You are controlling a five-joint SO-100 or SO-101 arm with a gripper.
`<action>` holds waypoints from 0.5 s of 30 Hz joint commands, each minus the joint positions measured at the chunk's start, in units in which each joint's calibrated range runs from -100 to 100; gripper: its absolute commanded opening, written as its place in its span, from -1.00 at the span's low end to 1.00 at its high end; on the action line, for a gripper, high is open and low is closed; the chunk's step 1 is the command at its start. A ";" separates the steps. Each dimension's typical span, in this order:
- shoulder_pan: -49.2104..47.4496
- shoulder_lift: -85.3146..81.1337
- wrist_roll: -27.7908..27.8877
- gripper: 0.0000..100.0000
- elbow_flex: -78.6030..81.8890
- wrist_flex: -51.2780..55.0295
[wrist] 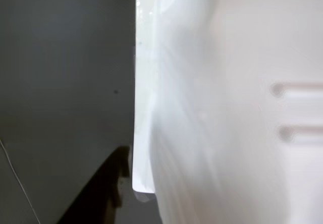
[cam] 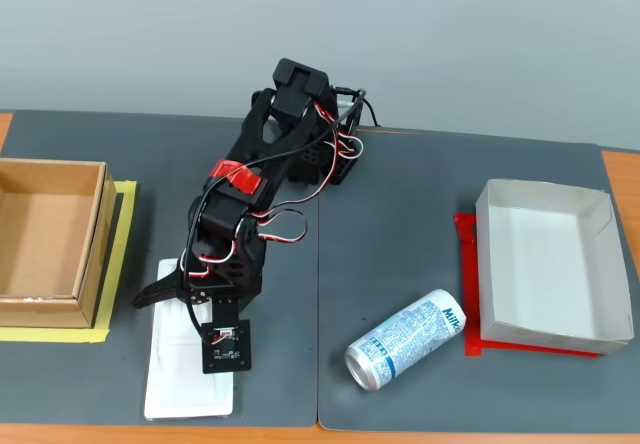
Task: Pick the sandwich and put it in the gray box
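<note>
Two dark grey mats [cam: 420,294] lie edge to edge over an orange-brown tabletop [cam: 618,179], which shows only as thin strips at the frame's sides and bottom in the fixed view; a plain pale grey wall [cam: 450,34] fills the upper part. At left centre a brown cardboard box [cam: 50,244] sits on a yellow sheet [cam: 122,264]. At right centre the gray box [cam: 550,264], whitish inside and with nothing in it, rests on a red sheet [cam: 465,264]. Just left of it, near the lower middle, a blue-and-white drink can [cam: 405,339] lies on its side; its print is too small to read surely, apart from letters that look like "Milk".

The sandwich [cam: 185,369] lies flat in the lower left, plain white side up, between the brown box and the can and well apart from the gray box. The black arm [cam: 270,164] bends down over its upper end, and the gripper [cam: 195,299] is low on the packet there. In the wrist view the white wrapper [wrist: 166,108] fills the middle, very close and blurred, against the grey mat [wrist: 65,82] on the left. The jaws stand wide open, and they do not have hold of the packet.
</note>
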 commanded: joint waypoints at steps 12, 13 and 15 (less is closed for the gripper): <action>-0.01 1.61 0.29 0.08 -2.64 -1.84; -0.08 1.61 0.29 0.03 -2.64 -1.84; -0.08 1.61 0.29 -0.09 -2.64 -1.84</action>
